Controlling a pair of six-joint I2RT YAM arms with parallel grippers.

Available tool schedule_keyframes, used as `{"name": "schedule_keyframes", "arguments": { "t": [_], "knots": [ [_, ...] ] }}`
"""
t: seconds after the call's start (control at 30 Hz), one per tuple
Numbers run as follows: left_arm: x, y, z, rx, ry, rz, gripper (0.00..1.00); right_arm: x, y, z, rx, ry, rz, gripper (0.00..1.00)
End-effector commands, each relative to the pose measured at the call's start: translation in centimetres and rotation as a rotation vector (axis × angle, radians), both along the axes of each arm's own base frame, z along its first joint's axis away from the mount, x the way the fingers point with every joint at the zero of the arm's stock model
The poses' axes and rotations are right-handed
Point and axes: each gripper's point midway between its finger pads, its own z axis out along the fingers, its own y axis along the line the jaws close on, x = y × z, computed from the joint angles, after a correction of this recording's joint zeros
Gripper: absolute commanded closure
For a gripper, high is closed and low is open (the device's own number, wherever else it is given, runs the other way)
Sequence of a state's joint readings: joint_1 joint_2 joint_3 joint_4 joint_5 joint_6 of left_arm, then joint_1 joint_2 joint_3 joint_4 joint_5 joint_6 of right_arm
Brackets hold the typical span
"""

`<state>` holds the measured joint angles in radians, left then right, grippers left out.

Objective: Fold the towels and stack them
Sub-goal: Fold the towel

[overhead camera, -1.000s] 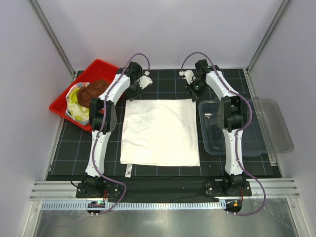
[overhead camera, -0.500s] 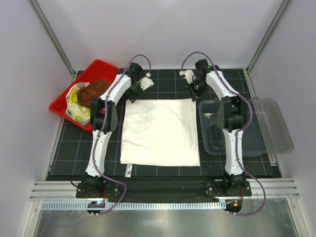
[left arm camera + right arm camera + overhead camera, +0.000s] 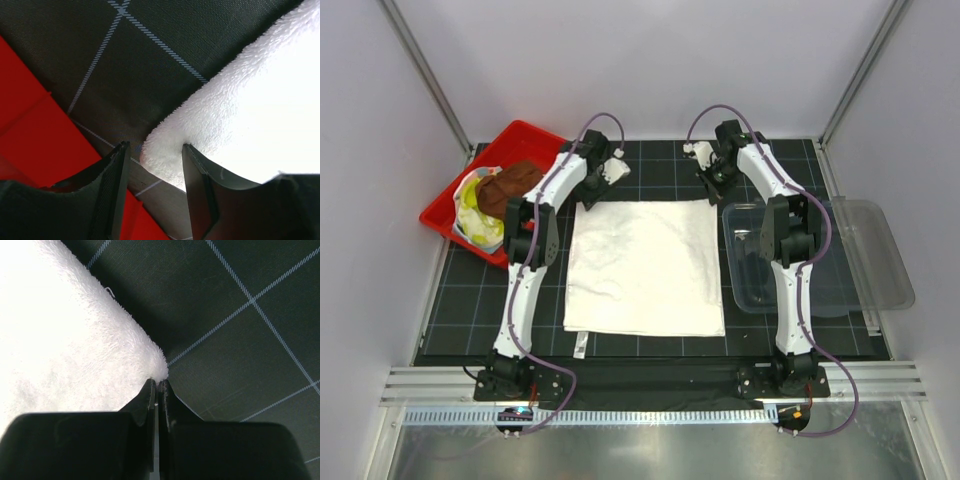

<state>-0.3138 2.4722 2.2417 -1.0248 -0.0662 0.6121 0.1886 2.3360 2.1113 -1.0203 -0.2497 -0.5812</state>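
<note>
The large white towel (image 3: 645, 265) lies spread flat in the middle of the black mat. My left gripper (image 3: 592, 187) is at its far left corner. In the left wrist view this gripper (image 3: 154, 147) is open; the fluffy towel corner (image 3: 165, 150) lies between the jaws, against the right finger. My right gripper (image 3: 715, 180) is at the far right corner. In the right wrist view it (image 3: 157, 383) is shut, with the tip of the towel corner (image 3: 150, 360) pinched. A brown towel (image 3: 510, 185) and a yellow-green one (image 3: 472, 197) are heaped in the red tray.
The red tray (image 3: 525, 133) stands tilted at the back left, close to my left gripper; its red edge (image 3: 30, 145) shows beside the left finger. A clear plastic bin (image 3: 860, 250) stands at the right, under the right arm's elbow.
My left jaws have spread a little wider and the wrist has shifted slightly to the right. The right arm and the white towel have stayed put.
</note>
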Motion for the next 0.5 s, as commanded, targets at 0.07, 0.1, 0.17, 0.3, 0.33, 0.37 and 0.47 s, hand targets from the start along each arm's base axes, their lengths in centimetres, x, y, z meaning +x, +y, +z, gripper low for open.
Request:
{"name": "schedule_keyframes", "arguments": {
  "t": [0.07,0.1,0.17,0.3,0.33,0.37,0.47],
  "knots": [
    [0.0,-1.4,1.0,-0.112,0.027,-0.006,0.52,1.3,-0.5,3.3,-0.005,-0.101,0.001,0.99],
    [0.0,-1.4,0.9,-0.118,0.033,-0.005,0.53,1.3,-0.5,3.2,-0.006,-0.099,-0.001,0.99],
    [-0.7,-1.3,0.2,-0.112,0.070,-0.001,0.55,1.2,-0.6,3.1,-0.010,-0.095,-0.002,0.99],
    [-1.1,-0.7,-0.7,-0.082,0.088,0.013,0.59,1.4,-0.6,3.1,-0.015,-0.099,-0.006,0.99],
    [-1.0,-0.4,-0.8,-0.066,0.082,0.019,0.60,1.3,-0.6,3.1,-0.014,-0.097,-0.005,0.99],
    [-0.6,-0.3,-0.7,-0.065,0.063,0.025,0.60,1.3,-0.6,3.1,-0.013,-0.097,-0.003,0.99],
    [-0.2,0.1,-0.7,-0.044,0.028,0.035,0.56,1.3,-0.6,3.3,-0.012,-0.100,-0.005,0.99]
  ]
}}
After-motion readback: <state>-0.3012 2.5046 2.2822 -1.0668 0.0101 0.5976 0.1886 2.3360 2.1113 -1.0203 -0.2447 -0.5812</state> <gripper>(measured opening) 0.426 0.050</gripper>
